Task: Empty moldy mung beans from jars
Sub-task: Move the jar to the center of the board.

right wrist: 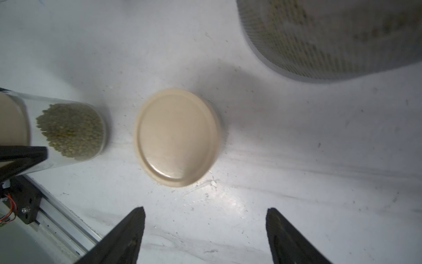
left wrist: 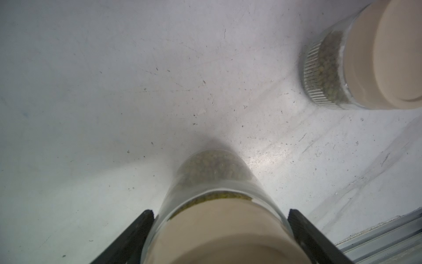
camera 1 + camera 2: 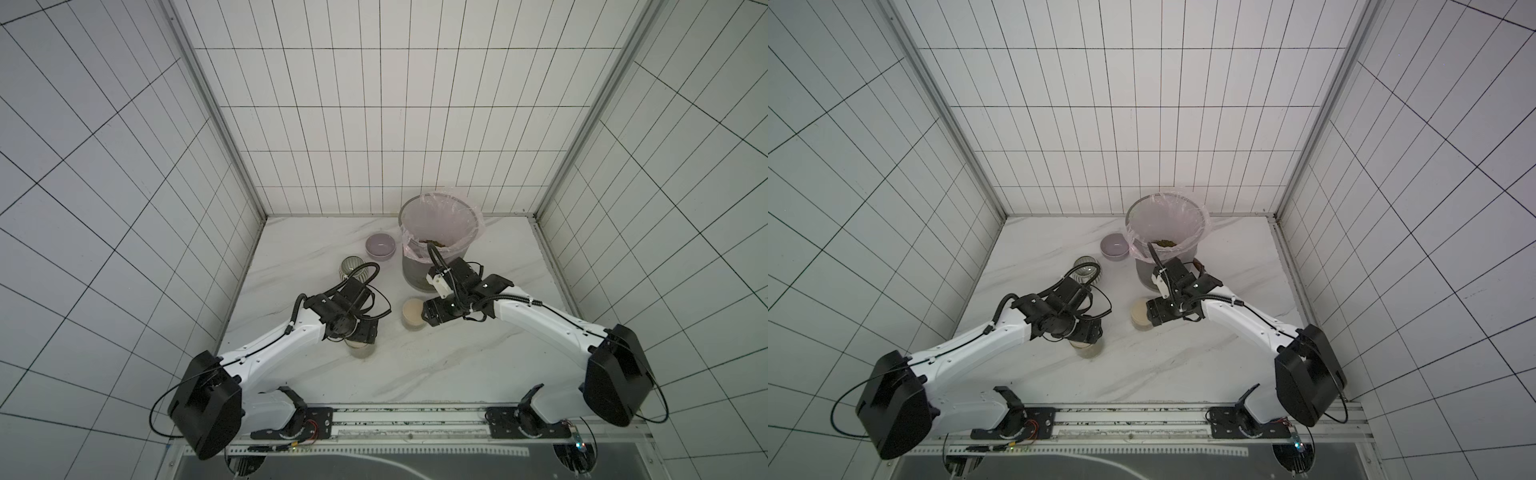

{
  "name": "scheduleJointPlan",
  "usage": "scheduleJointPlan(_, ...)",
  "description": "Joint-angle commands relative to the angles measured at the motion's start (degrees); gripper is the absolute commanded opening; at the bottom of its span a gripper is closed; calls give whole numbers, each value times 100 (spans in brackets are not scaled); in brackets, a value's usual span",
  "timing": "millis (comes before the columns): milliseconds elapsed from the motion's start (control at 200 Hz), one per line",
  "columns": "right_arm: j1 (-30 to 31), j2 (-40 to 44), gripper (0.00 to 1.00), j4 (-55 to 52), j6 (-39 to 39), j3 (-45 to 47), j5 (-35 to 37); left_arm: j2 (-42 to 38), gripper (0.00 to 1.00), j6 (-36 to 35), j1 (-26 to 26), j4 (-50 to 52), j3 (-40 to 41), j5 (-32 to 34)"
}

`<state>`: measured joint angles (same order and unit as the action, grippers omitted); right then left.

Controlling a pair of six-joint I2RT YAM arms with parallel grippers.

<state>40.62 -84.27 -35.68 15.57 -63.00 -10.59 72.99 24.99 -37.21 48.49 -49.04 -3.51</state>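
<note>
Grey bin (image 3: pixel 415 268), lilac bowl (image 3: pixel 380 246) and ribbed mug (image 3: pixel 351 268) stand behind, nothing blocking; left gripper (image 2: pixel 220 212) jaws spread astride left jar (image 2: pixel 223 228) of mung beans (image 2: pixel 212 166), right gripper (image 1: pixel 205 210) jaws spread, lidded right jar (image 1: pixel 178 137) just ahead of them, untouched.

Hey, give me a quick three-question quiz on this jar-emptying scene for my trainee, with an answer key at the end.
1. True or false: the near jar and the far jar both have their lids on.
2. Which gripper straddles a jar: A left, B right, C neither?
3. Fill in: loose mung beans already lie inside the pink-lined ____.
Key: 1 true; 2 A, the left gripper; 3 bin.
</note>
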Motion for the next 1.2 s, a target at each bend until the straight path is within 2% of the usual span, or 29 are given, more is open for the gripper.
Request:
scheduleJointPlan(0,415,-452,84,-81,27,-745,32,75,82,23,-32,-119,-132,145)
scheduleJointPlan(210,596,-1423,78,36,-308,-1600,412,13,79,72,-23,98,-136,486)
scheduleJointPlan(375,597,-2234,71,32,-607,-2305,680,11,79,231,-21,108,-133,448)
scheduleJointPlan(590,587,-2788,57,-86,-828,-2417,857,-100,79,304,-22,99,-53,479)
scheduleJointPlan(909,534,-1688,57,-232,-650,-751,1374,-61,79,355,-39,-110,82,353)
scheduleJointPlan(1114,68,-739,57,-456,-287,252,1430,59,79,237,-62,-339,78,143)
scheduleJointPlan(1194,-111,-343,61,-453,-259,436,1346,125,79,199,-71,-453,36,15)
